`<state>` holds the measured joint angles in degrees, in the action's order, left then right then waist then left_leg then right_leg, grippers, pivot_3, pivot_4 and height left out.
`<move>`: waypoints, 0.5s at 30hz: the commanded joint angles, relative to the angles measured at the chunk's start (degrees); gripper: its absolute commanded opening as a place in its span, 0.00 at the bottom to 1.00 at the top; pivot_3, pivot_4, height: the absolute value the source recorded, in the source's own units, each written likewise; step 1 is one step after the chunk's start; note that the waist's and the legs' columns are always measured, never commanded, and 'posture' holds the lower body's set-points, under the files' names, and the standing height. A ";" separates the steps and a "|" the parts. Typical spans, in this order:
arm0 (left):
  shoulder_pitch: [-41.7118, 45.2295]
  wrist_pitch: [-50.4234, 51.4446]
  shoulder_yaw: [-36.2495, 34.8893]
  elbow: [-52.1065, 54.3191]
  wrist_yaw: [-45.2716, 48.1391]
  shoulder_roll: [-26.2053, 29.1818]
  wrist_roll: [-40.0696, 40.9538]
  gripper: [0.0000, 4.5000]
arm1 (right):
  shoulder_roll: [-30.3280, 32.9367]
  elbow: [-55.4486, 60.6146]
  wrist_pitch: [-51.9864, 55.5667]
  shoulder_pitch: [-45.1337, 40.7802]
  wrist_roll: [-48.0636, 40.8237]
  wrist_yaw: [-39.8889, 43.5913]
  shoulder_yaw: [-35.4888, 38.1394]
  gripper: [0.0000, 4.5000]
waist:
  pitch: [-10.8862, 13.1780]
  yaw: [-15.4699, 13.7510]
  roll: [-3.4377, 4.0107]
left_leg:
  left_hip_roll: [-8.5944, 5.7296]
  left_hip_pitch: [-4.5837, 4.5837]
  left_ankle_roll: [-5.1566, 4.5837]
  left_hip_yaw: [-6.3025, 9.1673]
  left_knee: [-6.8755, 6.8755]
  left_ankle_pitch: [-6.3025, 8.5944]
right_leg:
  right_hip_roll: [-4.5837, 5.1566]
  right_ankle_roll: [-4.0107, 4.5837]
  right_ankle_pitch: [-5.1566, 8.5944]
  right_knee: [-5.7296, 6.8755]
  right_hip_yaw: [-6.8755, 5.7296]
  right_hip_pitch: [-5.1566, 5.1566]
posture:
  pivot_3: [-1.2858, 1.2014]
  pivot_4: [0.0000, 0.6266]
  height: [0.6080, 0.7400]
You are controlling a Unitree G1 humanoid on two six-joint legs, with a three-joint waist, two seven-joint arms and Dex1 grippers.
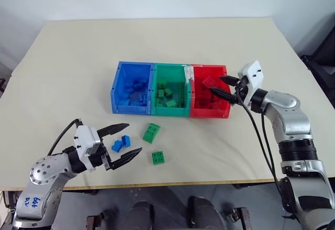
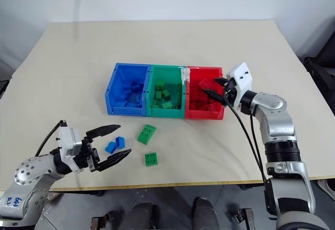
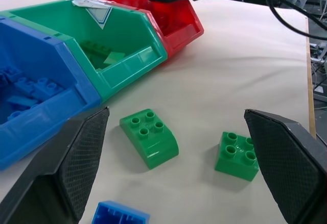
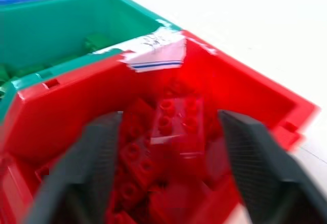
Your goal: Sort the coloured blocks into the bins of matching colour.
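Blue bin (image 1: 132,95): the end bin of the row, farthest from the right hand. It holds a heap of blue blocks.
Green bin (image 1: 170,97): the middle one, joined to the blue bin and the red bin. It holds several green blocks.
Red bin (image 1: 208,100): the bin under the right hand. It is full of red blocks, piled up.
Right hand (image 1: 224,87): it hangs over the red bin, at the side away from the green bin. Its two black fingers are apart. A red block (image 4: 177,121) sits between the fingers, over the pile. I cannot tell if it touches the fingers.
Left hand (image 1: 126,140): its fingers are wide apart with nothing clamped in them. It is low over the surface (image 1: 73,62), in front of the blue bin and well apart from it.
Blue blocks (image 1: 121,144): a small bunch on the surface, right between the left hand's fingers.
Rounded green block (image 1: 151,132): on the surface, just past the left hand's fingertips, near the green bin.
Square green block (image 1: 158,157): on the surface, just beside the left hand's nearer fingertip and a little way from the rounded one.
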<state>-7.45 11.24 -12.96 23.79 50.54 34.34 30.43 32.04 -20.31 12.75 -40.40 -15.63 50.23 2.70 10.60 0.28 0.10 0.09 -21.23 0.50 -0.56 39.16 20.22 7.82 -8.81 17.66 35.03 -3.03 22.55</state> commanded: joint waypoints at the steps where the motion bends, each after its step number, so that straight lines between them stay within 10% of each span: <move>1: -1.40 0.03 -1.64 1.26 0.88 0.54 2.03 1.00 | 1.98 2.31 -4.78 1.23 -2.24 2.81 3.80 0.99 | 0.00 -0.17 0.00 | 0.00 0.00 0.00 0.01 0.00 0.00 | 0.00 0.00 0.00 -0.01 0.00 -0.01 | 0.52 0.24 1.00; 15: 2.68 -3.82 2.56 -4.18 8.52 3.37 -0.68 1.00 | 18.61 10.57 -10.37 19.78 -7.14 31.87 3.37 0.99 | 0.00 0.62 0.01 | 0.03 0.15 -0.08 -0.17 0.00 0.04 | -0.01 -0.03 -0.02 -0.06 0.05 -0.12 | 0.52 0.24 1.00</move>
<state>-4.58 9.06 -10.11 19.69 57.94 37.00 30.25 50.87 -11.31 3.27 -18.93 -21.95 80.99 6.43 10.60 0.89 0.11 0.15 -21.06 0.44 -0.76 39.17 20.25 7.80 -8.84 17.65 35.00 -2.98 22.44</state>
